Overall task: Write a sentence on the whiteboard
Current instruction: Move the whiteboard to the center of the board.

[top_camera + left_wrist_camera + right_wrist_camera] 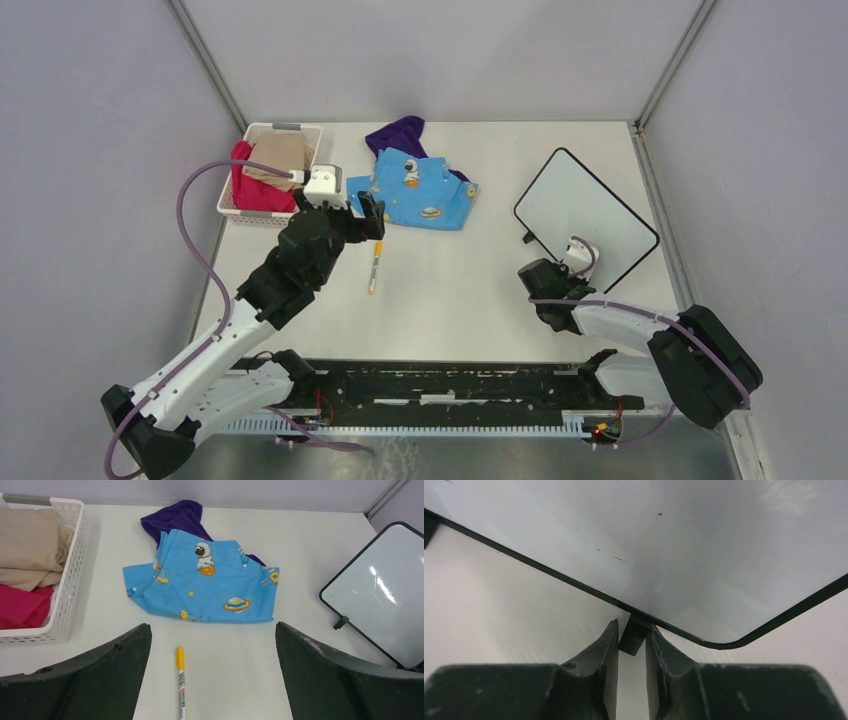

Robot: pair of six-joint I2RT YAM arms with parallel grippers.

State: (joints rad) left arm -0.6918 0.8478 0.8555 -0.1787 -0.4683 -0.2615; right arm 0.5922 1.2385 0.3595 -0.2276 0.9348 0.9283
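The whiteboard lies tilted at the right of the table. Its white face shows only a few small specks, and no sentence is in view. My right gripper is at the board's near edge, its jaws closed on one small black foot under the frame. A marker with a yellow cap lies on the table left of centre. My left gripper hovers over it, wide open and holding nothing.
A white basket holding beige and pink clothes stands at the back left. A blue space-print cloth lies over a purple cloth behind the marker. Grey walls close in the table.
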